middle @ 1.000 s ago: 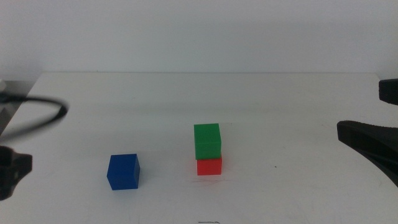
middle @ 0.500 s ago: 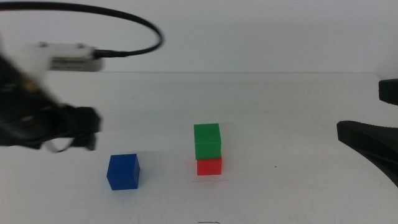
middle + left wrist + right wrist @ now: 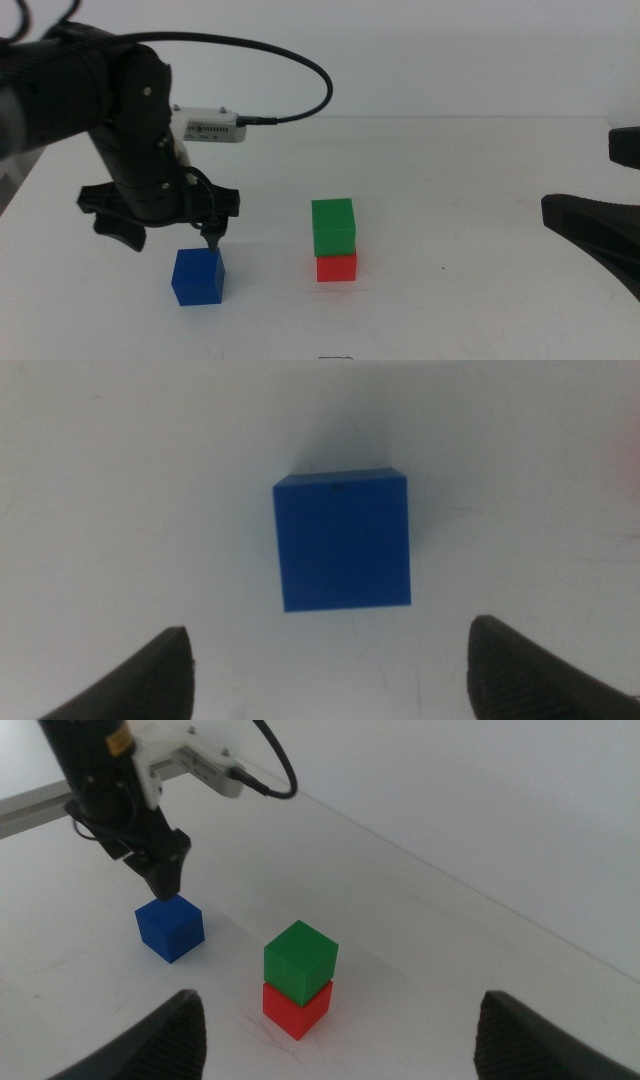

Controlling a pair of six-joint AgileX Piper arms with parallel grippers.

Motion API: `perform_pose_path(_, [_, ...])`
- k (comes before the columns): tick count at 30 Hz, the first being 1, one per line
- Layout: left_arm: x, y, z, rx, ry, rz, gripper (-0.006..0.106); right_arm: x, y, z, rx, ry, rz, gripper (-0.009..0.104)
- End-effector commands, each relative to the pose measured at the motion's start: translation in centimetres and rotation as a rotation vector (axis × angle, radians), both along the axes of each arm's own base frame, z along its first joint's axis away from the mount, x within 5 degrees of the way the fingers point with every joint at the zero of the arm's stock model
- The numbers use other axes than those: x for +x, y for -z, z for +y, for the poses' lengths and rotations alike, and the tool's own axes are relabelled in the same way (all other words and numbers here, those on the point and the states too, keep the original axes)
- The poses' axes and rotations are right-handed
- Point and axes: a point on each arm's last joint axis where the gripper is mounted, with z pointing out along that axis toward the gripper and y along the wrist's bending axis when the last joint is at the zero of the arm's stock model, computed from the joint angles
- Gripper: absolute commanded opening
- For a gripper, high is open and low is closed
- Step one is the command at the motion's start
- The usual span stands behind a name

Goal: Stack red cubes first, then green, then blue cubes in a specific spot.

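Note:
The green cube (image 3: 333, 226) sits on the red cube (image 3: 337, 267) near the table's middle, a little skewed; the right wrist view shows the green cube (image 3: 300, 960) on the red cube (image 3: 296, 1006) too. The blue cube (image 3: 198, 276) stands alone to their left on the white tabletop. My left gripper (image 3: 174, 244) hangs open just above the blue cube (image 3: 342, 540), jaws spread wider than it and not touching it. My right gripper (image 3: 578, 175) waits open at the right edge, away from the stack.
The left arm's bulky dark wrist (image 3: 120, 120) and its black cable (image 3: 300, 70) arch over the table's left half. The white table's far edge (image 3: 400, 118) meets a plain wall. Bare tabletop lies between the stack and the right gripper.
The left arm has swung in from the left edge and come down over the blue cube. The cubes and the right gripper have stayed where they were.

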Motion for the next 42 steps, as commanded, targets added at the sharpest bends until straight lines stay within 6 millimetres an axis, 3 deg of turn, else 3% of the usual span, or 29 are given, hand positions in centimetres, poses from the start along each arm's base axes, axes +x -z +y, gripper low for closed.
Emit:
perform_pose_path(1, [0.6, -1.3, -0.2, -0.038, 0.009, -0.056, 0.094, 0.2, -1.5, -0.1, 0.056, 0.019, -0.087, 0.082])
perform_pose_path(10, [2.4, 0.5, 0.7, -0.161, 0.034, -0.010, 0.094, 0.2, -1.5, -0.1, 0.056, 0.019, -0.087, 0.082])
perform_pose_path(23, [4.4, 5.9, 0.1, -0.127, 0.021, 0.105, 0.093, 0.2, -1.5, -0.1, 0.056, 0.019, -0.087, 0.082])
perform_pose_path(25, [4.5, 6.4, 0.1, -0.114, 0.023, 0.111, 0.091, 0.2, -1.5, -0.1, 0.056, 0.019, -0.087, 0.082])
perform_pose_path(29, [4.9, 6.9, 0.1, -0.111, 0.024, 0.102, 0.076, 0.2, -1.5, -0.1, 0.056, 0.019, -0.087, 0.082])
perform_pose_path(31, [4.7, 6.5, 0.1, -0.116, 0.023, 0.100, 0.062, 0.2, -1.5, -0.1, 0.056, 0.019, -0.087, 0.082])
perform_pose_path(32, [4.3, 5.7, 0.1, -0.130, 0.019, 0.103, 0.045, 0.2, -1.5, -0.1, 0.056, 0.019, -0.087, 0.082])
perform_pose_path(34, [3.7, 4.3, 0.2, -0.148, 0.003, 0.097, 0.029, 0.2, -1.5, -0.1, 0.056, 0.019, -0.087, 0.082])
perform_pose_path(38, [2.2, -0.6, 0.0, -0.190, -0.051, 0.011, 0.000, 0.2, -1.5, -0.1, 0.056, 0.019, -0.087, 0.082])
perform_pose_path(42, [0.6, -5.3, -2.0, -0.217, -0.039, -0.100, -0.002, 0.2, -1.5, -0.1, 0.056, 0.019, -0.087, 0.082])
